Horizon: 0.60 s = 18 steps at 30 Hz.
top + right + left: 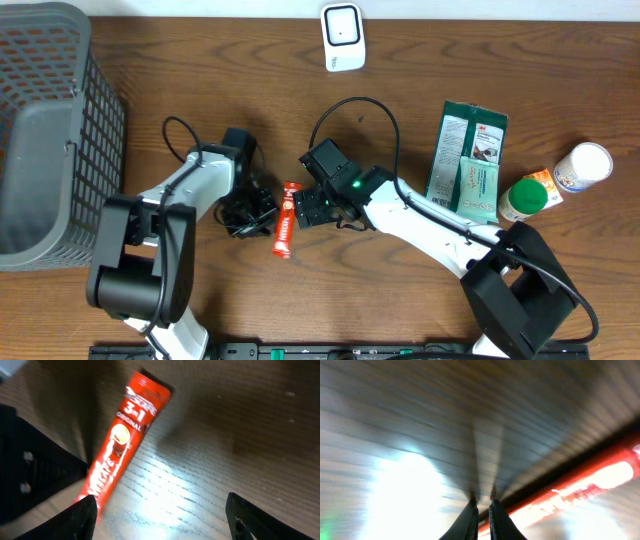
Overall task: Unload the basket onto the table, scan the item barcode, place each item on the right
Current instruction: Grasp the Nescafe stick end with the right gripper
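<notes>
Roughly at the middle of the wooden table (420, 290), a red sachet (287, 220) lies flat, its long axis running nearly front to back, with an arm on either side of it. The left gripper (258, 212) sits low over the wood just to the sachet's left. Its wrist view is heavily blurred, but the two dark fingertips (470, 517) show there pressed almost together, with only a sliver of gap and nothing between them, and the sachet is a smeared red band off to the right. The right gripper (305, 208) hangs just to the sachet's right. In its own wrist view the fingers (85, 517) stand spread wide apart at the bottom corners, bare wood between them. The sachet (122, 440) slants from upper right to lower left, its lower end coming down right beside the left-hand finger; whether they touch cannot be told. The face shown reads "3 in 1 ORIGINAL", and no barcode can be made out on it. The white scanner (343, 37) stands at the far edge of the table, well apart from the sachet. A grey basket (50, 130) fills the left side. On the right lie two green packets (467, 150), a green-capped bottle (522, 198) and a white jar (582, 166).
</notes>
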Each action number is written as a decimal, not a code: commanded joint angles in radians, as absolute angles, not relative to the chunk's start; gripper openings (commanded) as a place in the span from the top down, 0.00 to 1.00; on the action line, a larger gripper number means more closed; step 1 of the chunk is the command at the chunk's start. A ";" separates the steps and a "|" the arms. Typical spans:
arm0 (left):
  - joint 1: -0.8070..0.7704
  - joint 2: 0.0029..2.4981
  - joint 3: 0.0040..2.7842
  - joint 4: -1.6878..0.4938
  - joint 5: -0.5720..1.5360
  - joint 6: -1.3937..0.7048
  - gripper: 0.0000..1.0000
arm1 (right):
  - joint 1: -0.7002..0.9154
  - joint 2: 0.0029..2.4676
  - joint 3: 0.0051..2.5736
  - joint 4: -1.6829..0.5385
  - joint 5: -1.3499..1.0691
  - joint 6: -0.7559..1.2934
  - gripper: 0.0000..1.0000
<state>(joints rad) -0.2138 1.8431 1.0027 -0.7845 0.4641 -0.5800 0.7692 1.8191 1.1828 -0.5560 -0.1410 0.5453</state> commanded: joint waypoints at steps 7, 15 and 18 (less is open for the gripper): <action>-0.289 1.887 0.980 -0.672 0.577 -0.585 0.93 | 0.774 1.827 1.176 -0.560 -0.133 0.519 0.20; -0.067 1.704 0.990 -0.751 0.382 -0.540 0.93 | 0.771 1.826 1.198 -0.567 -0.147 0.331 0.30; -0.001 1.618 0.990 -0.759 0.313 -0.535 0.92 | 0.772 1.826 1.264 -0.617 -0.147 0.279 0.36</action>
